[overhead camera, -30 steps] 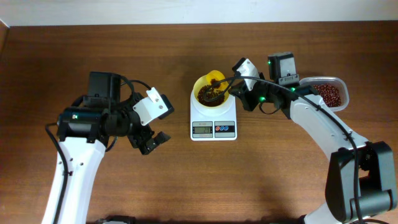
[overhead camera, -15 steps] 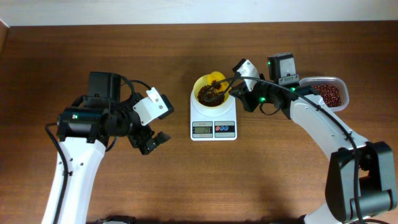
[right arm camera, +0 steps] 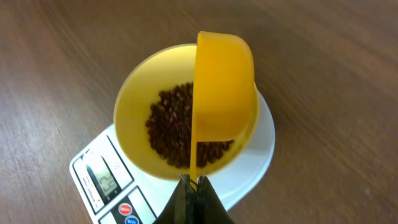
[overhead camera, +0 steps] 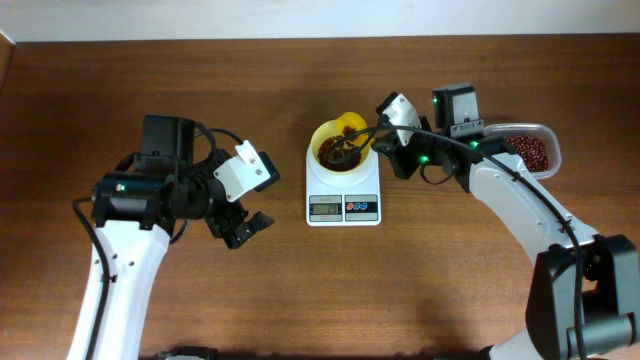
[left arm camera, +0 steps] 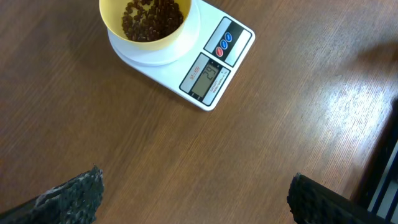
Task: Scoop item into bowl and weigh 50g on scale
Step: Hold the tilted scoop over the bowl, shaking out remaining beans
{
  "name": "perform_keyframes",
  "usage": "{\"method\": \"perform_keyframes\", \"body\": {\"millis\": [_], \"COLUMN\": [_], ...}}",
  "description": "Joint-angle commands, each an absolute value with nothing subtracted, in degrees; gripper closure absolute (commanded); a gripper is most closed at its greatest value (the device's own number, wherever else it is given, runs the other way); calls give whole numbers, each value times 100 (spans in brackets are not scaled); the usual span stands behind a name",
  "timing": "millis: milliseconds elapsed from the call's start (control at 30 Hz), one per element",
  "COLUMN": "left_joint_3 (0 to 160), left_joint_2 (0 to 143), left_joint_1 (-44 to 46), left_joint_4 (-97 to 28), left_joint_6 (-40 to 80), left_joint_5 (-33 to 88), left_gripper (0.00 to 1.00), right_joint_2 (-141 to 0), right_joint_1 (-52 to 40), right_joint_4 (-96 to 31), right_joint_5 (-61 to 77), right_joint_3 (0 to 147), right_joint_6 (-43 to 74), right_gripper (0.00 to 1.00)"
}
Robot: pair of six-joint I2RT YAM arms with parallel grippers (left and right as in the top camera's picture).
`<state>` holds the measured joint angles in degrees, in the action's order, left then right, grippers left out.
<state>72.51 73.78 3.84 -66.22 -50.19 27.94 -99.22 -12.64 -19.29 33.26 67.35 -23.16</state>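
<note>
The pale-yellow bowl (overhead camera: 337, 148) sits on the white scale (overhead camera: 343, 195) and holds a heap of dark red-brown beans (overhead camera: 335, 152). In the right wrist view the bowl (right arm camera: 134, 106) holds beans (right arm camera: 171, 127) on the scale (right arm camera: 106, 183). My right gripper (right arm camera: 194, 183) is shut on the handle of a yellow scoop (right arm camera: 224, 87), tipped on its side over the bowl. My left gripper (overhead camera: 240, 228) is open and empty, left of the scale; its view shows the bowl (left arm camera: 149, 22) and scale (left arm camera: 208, 74).
A clear plastic container (overhead camera: 528, 150) with more beans stands at the far right, behind my right arm. The scale's display (overhead camera: 324, 208) and coloured buttons (overhead camera: 361, 208) face the front edge.
The right gripper has shifted very slightly with the scoop over the bowl. The left arm has not moved.
</note>
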Motion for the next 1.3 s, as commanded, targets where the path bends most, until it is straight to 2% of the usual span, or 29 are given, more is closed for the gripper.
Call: {"method": "perform_keyframes", "body": {"millis": [0, 167, 433, 633, 733, 1267], "left_joint_3": [7301, 7301, 7301, 7301, 7301, 7301], "left_joint_2": [7404, 7404, 7404, 7404, 7404, 7404], "left_joint_1": [373, 373, 373, 373, 373, 373], "left_joint_4": [-6613, -6613, -6613, -6613, -6613, -6613], "left_joint_6": [-5127, -5127, -5127, -5127, -5127, -5129], "left_joint_5": [2910, 2910, 2910, 2910, 2910, 2910], "left_gripper": [1, 1, 1, 1, 1, 1], "right_joint_2": [-9745, -9686, -9677, -9642, -9636, -9660], "right_joint_1": [-1317, -1461, -1660, -1660, -1660, -1959], "right_joint_4": [-1859, -1822, -2053, -1756, -1839, -2300], "right_joint_5": [3122, 2762, 3144, 3070, 2436, 1579], "right_joint_3": [6775, 6770, 6783, 6925, 6938, 7105], "right_joint_6": [-2357, -2381, -2357, -2357, -2357, -2357], "right_gripper": [96, 96, 96, 96, 96, 96]}}
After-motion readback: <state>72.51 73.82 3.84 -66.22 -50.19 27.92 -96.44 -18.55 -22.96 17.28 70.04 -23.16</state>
